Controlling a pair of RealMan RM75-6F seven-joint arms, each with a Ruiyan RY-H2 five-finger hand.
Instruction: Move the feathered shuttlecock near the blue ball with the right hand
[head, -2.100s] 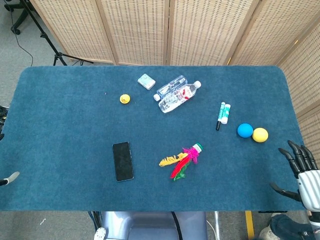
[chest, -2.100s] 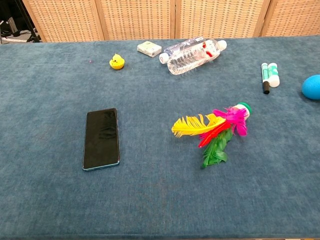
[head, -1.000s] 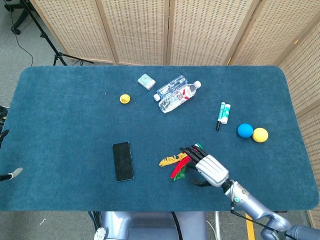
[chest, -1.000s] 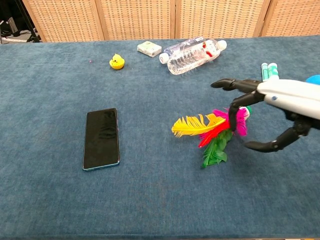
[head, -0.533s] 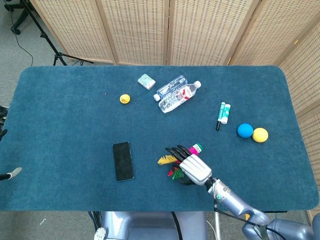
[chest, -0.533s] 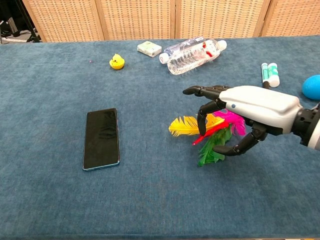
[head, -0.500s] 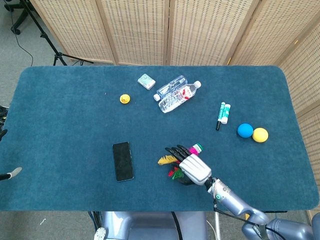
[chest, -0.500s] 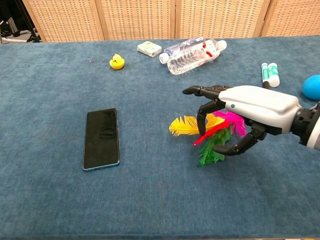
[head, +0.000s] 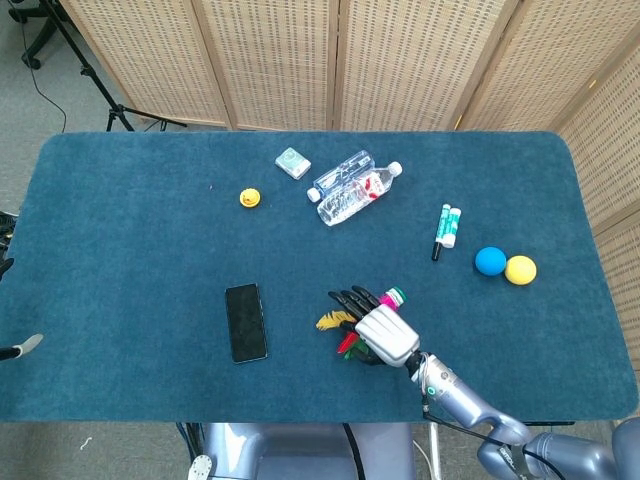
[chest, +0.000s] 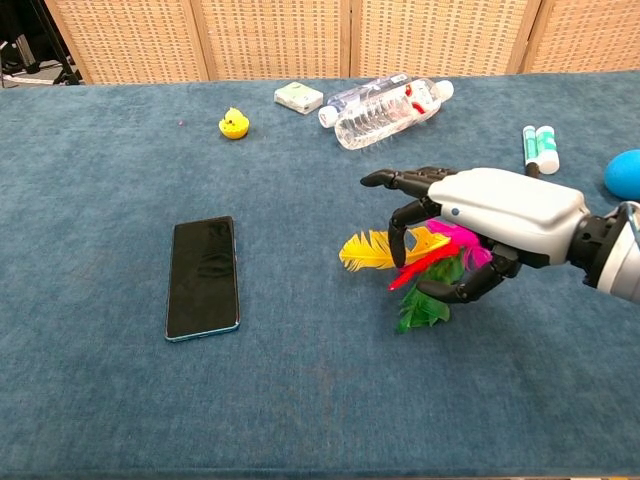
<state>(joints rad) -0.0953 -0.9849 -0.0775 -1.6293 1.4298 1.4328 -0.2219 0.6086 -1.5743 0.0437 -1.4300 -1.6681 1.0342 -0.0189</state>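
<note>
- The right robot hand (chest: 470, 225) sits low right of centre in the chest view, directly over the feathered shuttlecock (chest: 425, 262). Its fingers (chest: 400, 182) are partly curled around the feathers, with the thumb coming in from below. Whether a firm pinch has been made cannot be told from either view.
- The left robot hand only just appears at the far left edge of the head view.
- The feathered shuttlecock lies on the blue counter (head: 130, 250), lower centre of the head view, with yellow, red, green and pink feathers fanning toward the left of the frame. Its green-capped base (head: 396, 296) points toward the upper right, just past the knuckles.
- The blue ball (head: 490, 261) rests at mid-right of the head view, touching or just beside a yellow ball (head: 520, 269), and well apart from the shuttlecock.
- Handling judgement: the item looks very light. The feathers are soft and will bend or splay under pressure. The weighted base is the stiff part and looks the sounder place to take hold; a grip on the plumes alone may slip.
- Containers: a clear plastic water bottle (head: 352, 190) lies on its side in the upper centre, cap on. Its contents cannot be made out.
- Also present: a black smartphone (head: 245, 322) at lower left of centre.
</note>
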